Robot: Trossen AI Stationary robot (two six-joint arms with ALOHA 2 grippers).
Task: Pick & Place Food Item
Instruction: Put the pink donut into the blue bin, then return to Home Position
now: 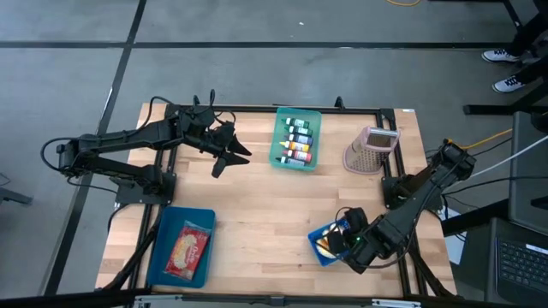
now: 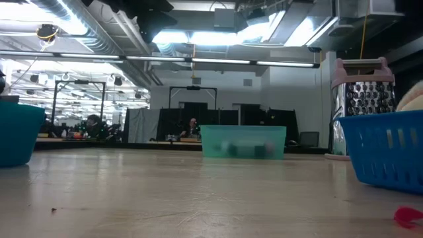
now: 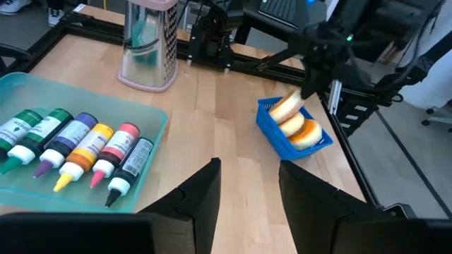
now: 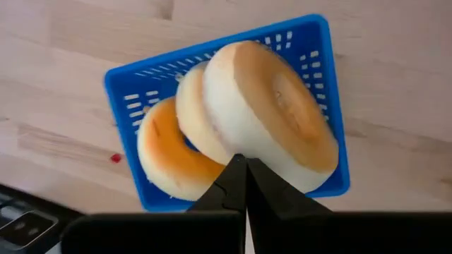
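Note:
A small blue basket near the table's front right holds three bagel pieces: an orange-brown one, a pale one, and a big pale one that leans tilted over them. My right gripper points down over the basket, shut, with its tips at the big bagel's lower rim. My left gripper hangs open above the far left of the table, with nothing between its fingers. My right gripper's shut fingertips come from above at the lower rim of the tilted bagel. The fingers themselves hide that spot, so I cannot tell whether they touch it. The bagel leans on the others inside the basket.
A teal tray of paint bottles stands at the far middle, with a metal grater to its right. A blue tray with a packaged food item sits at the front left. Bare wood lies in the table's middle.

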